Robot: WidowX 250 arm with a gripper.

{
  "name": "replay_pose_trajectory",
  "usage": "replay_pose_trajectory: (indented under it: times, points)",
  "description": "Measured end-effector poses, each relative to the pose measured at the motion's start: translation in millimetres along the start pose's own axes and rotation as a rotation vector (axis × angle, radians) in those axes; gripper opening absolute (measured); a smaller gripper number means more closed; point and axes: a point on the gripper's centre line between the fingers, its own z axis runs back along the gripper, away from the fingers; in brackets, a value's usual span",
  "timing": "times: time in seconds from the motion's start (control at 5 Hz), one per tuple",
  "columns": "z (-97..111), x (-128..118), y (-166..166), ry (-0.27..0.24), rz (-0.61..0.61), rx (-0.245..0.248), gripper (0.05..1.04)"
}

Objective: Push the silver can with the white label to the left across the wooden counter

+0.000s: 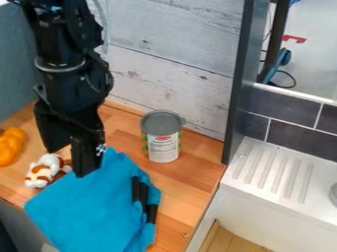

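Observation:
The gripper (67,161) hangs at the left over the wooden counter, open, with a gap between its two fingers. One fingertip is above the upper edge of a blue cloth (89,206); whether it touches the cloth I cannot tell. A small white and brown plush toy (43,171) lies just left of the cloth, close beneath the gripper. An orange, lumpy object (10,145) rests at the far left edge. Upright to the right of the gripper stands a can (162,142) with a grey top. Black strip-like pieces (141,194) lie at the cloth's right side.
The wooden counter (191,179) ends at a dark upright post (238,88) on the right. Beyond it are a white ribbed drainboard (273,172) and dark tiles (283,113). A whitewashed plank wall (174,44) rises behind the can, and a grey panel (16,74) stands at the left.

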Motion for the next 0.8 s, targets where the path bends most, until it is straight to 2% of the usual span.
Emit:
replay_pose_trajectory:
  times: [0.2,0.4,0.6,0.8]
  points:
    - [-2.8,-0.1,-1.7,0.011,0.002,-0.011,1.000]
    - [-12.7,22.6,-16.7,0.007,0.074,-0.141,1.000]
    - [-13.7,47.6,-32.1,-0.026,0.065,-0.191,1.000]
    - [-19.1,68.5,-43.5,-0.056,0.134,-0.160,1.000]
